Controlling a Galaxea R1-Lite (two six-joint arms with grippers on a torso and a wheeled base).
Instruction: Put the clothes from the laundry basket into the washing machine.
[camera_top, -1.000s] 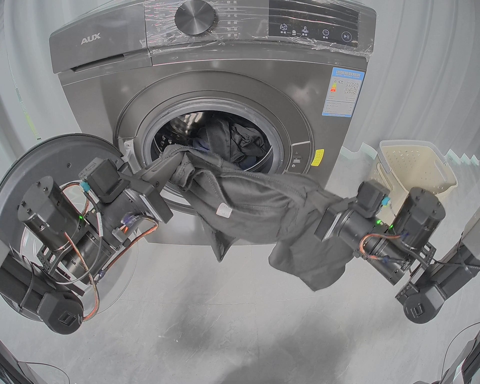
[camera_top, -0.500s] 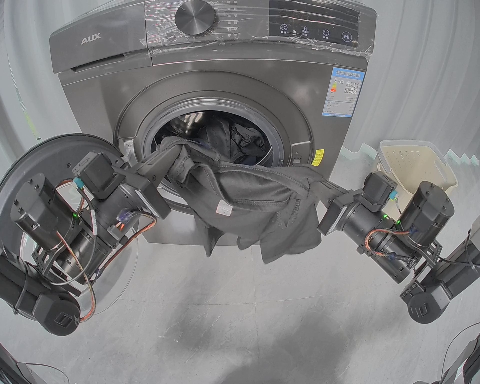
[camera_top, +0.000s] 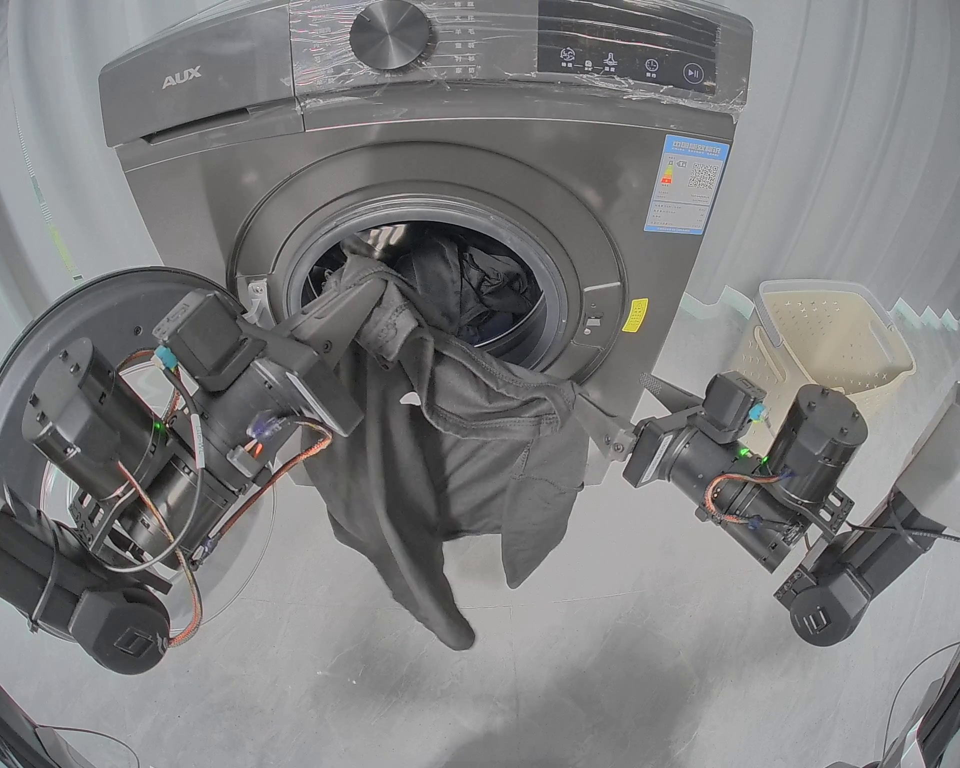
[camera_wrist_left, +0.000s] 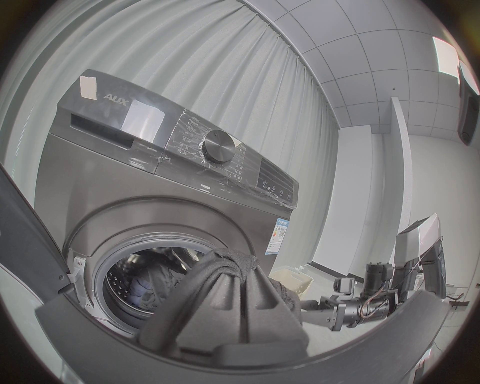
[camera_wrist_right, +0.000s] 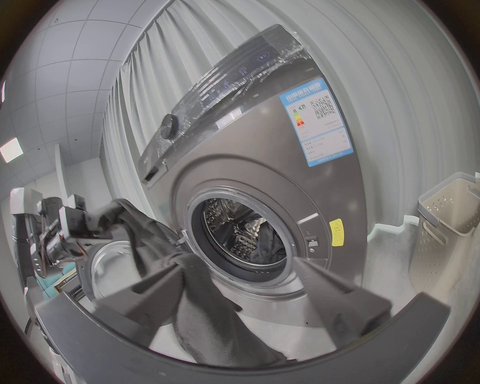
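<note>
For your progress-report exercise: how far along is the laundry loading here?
Done: dark clothes lie inside the washing machine, and the laundry basket looks empty. In hand: the left gripper clamps a grey garment at the door opening, most of it hanging outside; the right gripper is open. Left: feeding that garment inside.

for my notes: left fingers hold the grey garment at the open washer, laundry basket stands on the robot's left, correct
No: the laundry basket stands on the robot's right, as the head view shows. The left fingers do hold the grey garment at the open washer.
</note>
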